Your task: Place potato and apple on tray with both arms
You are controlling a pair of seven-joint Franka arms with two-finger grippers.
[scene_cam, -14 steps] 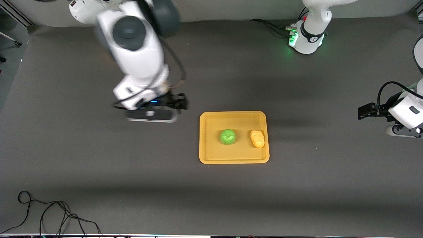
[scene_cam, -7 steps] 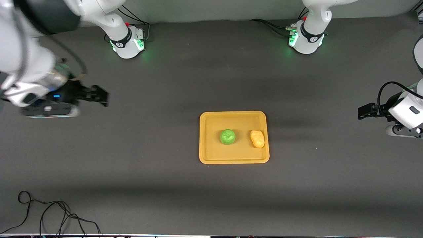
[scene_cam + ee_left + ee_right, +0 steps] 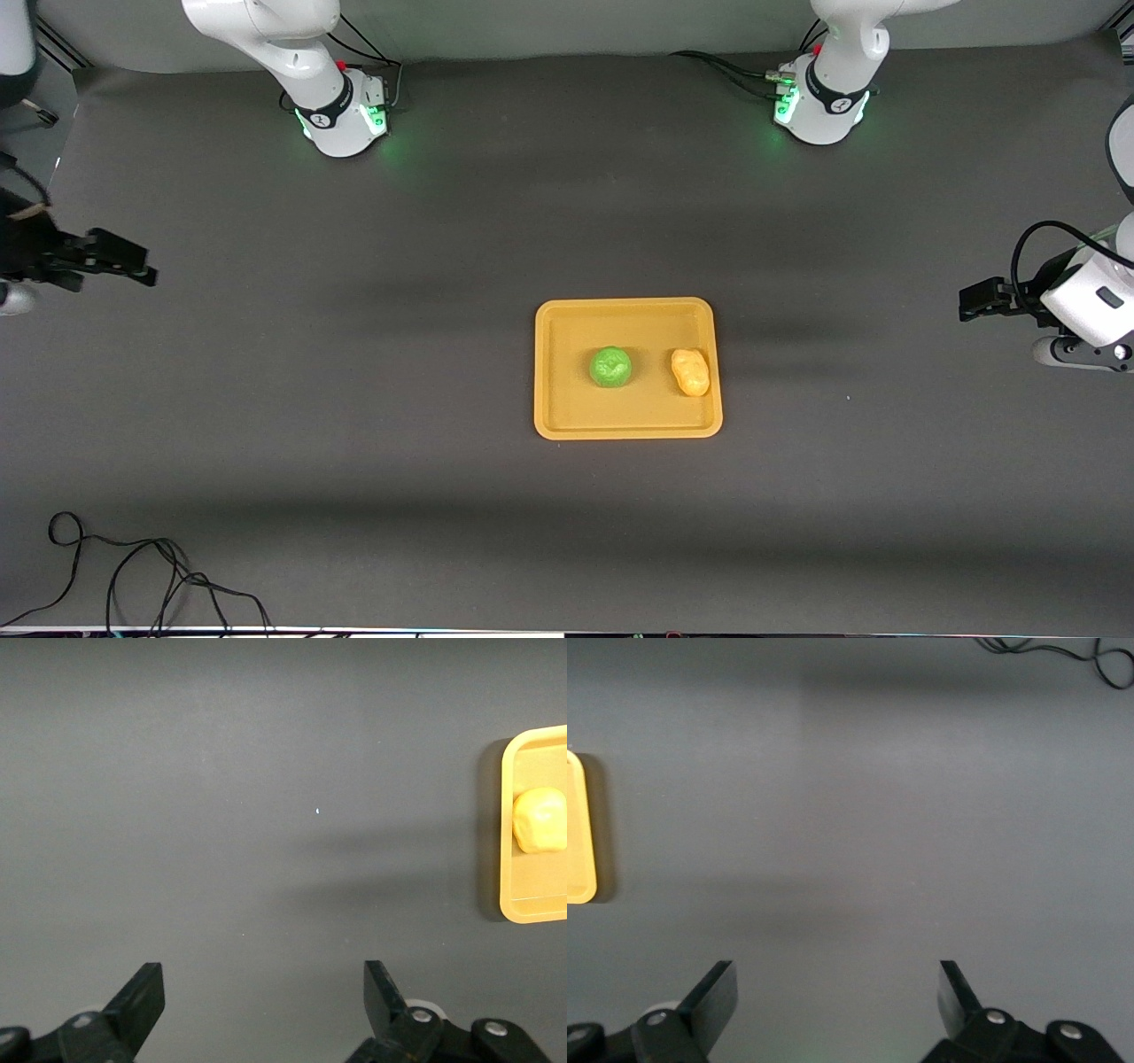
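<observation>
Our fingers are spread wide and hold nothing on both arms: the left gripper (image 3: 257,1010) hangs over bare tabletop (image 3: 354,443) at the left arm's end, and the right gripper (image 3: 833,1010) hangs over bare tabletop at the right arm's end. We judge that each is well apart from the load so neither can knock it.

Between them, in the middle of the tabletop, sits the tray (image 3: 567,416). The apple (image 3: 611,367) rests on it near its centre, and the potato (image 3: 690,371) lies beside it, close to the rim toward the left arm's end, the two not touching. With both pieces inside the rim, we judge the task done.
</observation>
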